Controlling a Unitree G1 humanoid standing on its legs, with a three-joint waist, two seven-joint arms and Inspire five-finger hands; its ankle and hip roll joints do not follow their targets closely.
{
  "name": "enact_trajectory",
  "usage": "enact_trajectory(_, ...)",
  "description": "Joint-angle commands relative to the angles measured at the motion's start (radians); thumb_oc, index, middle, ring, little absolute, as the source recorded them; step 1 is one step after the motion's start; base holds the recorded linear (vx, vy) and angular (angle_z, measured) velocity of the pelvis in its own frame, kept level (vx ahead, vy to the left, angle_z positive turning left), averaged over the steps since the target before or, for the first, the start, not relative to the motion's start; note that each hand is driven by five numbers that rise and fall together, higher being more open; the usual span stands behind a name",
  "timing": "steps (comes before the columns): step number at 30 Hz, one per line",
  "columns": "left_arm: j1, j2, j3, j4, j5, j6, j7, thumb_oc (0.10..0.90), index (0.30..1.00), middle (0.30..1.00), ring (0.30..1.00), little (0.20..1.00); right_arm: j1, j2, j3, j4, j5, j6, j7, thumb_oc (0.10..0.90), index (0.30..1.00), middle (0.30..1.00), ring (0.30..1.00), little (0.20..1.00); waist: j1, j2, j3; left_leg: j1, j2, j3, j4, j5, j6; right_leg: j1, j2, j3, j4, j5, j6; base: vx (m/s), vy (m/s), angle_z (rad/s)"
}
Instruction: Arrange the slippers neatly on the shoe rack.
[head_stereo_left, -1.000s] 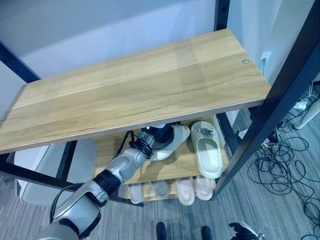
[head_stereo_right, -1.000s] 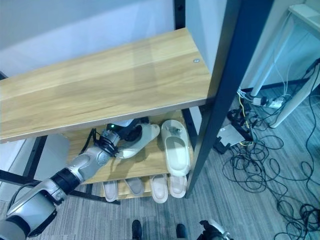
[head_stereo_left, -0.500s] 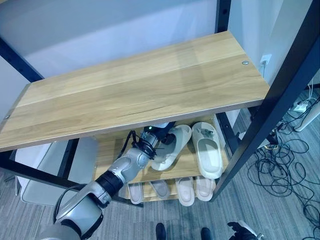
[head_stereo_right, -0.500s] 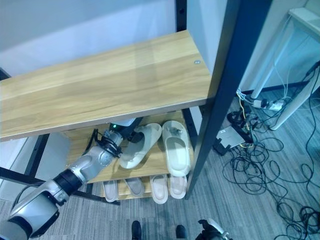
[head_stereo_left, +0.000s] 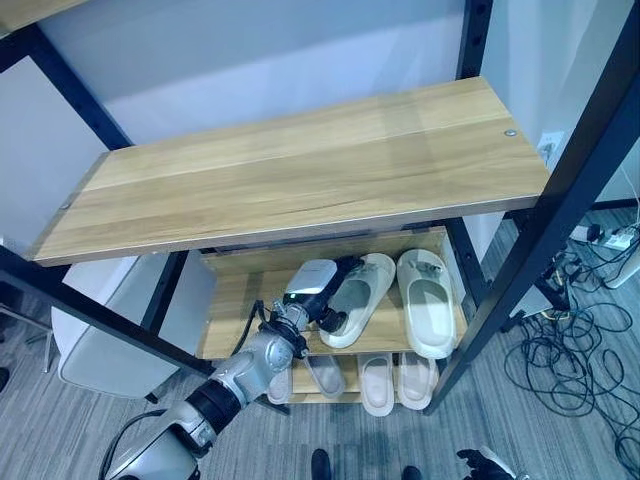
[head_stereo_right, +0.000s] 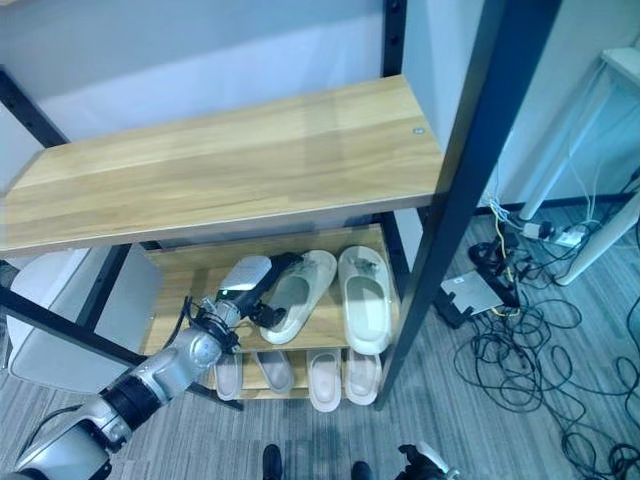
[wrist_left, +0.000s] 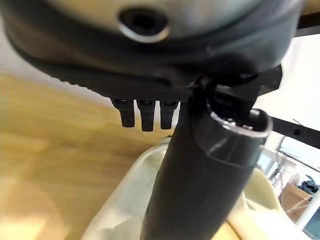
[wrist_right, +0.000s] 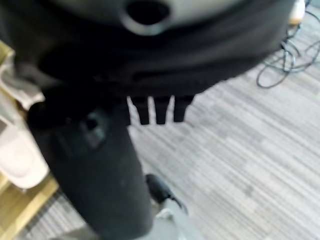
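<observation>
On the shoe rack's middle shelf (head_stereo_left: 235, 320), the left hand (head_stereo_left: 318, 292) is open at the left slipper (head_stereo_left: 362, 298), just beside its mate (head_stereo_left: 427, 315) near the right edge.

From the head, our two eye views look steeply down on the same shoe rack (head_stereo_left: 300, 180) and grey floor (head_stereo_right: 560, 400). Our wrist views sit very close behind each hand, one facing a shelf, one the floor.
</observation>
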Motion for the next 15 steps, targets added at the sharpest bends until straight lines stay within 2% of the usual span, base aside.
enact_trajectory(1, -0.08, 0.025, 0.131, -0.045, -0.068, -0.06, 0.024, 0.8, 0.9, 0.9, 0.9, 0.9, 0.004, 0.018, -0.011, 0.017, 0.004, -0.007, -0.013, 0.8, 0.9, 0.9, 0.9, 0.9, 0.028, -0.047, -0.046, 0.022, -0.077, 0.033, 0.002, -0.113, 0.035, -0.084, -0.031, 0.019, 0.012, -0.032, 0.054, 0.0, -0.007, 0.04)
enact_trajectory(6, 0.069, -0.003, 0.243, -0.071, -0.293, -0.079, 0.008, 0.8, 0.9, 0.9, 0.9, 0.9, 0.01, 0.036, -0.032, 0.024, 0.012, -0.001, -0.006, 0.8, 0.9, 0.9, 0.9, 0.9, 0.043, -0.062, -0.06, 0.032, -0.074, 0.024, 0.002, -0.112, 0.034, -0.068, -0.027, 0.006, 0.012, -0.036, 0.049, 0.0, -0.003, 0.01)
enact_trajectory(15, 0.186, 0.012, 0.297, -0.092, -0.353, -0.073, -0.029, 0.8, 0.9, 0.9, 0.9, 0.9, 0.013, 0.052, -0.048, 0.026, 0.014, 0.004, 0.002, 0.8, 0.9, 0.9, 0.9, 0.9, 0.057, -0.081, -0.074, 0.047, -0.068, 0.016, 0.002, -0.117, 0.035, -0.05, -0.021, -0.005, 0.012, -0.043, 0.044, 0.02, -0.012, 0.1)
